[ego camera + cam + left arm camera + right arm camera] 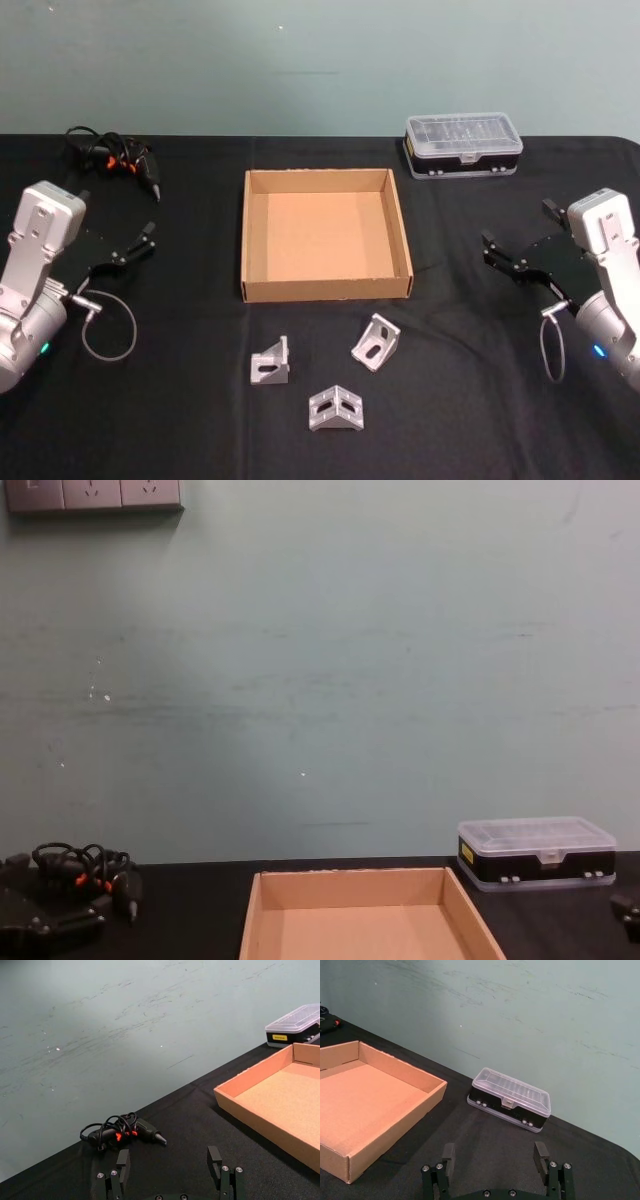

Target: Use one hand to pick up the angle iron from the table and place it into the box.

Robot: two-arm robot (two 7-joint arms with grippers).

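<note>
Three silver angle irons lie on the black table in front of the box: one on the left, one on the right, one nearest me. The tan cardboard box sits open and empty at the table's middle; its wall also shows in the wrist views and the chest view. My left gripper hovers open at the left, far from the irons. At the right, my right gripper is open too, holding nothing.
A clear-lidded black plastic case stands behind the box to the right. A black tool with orange marks and a coiled cable lies at the back left. Cable loops hang from both wrists.
</note>
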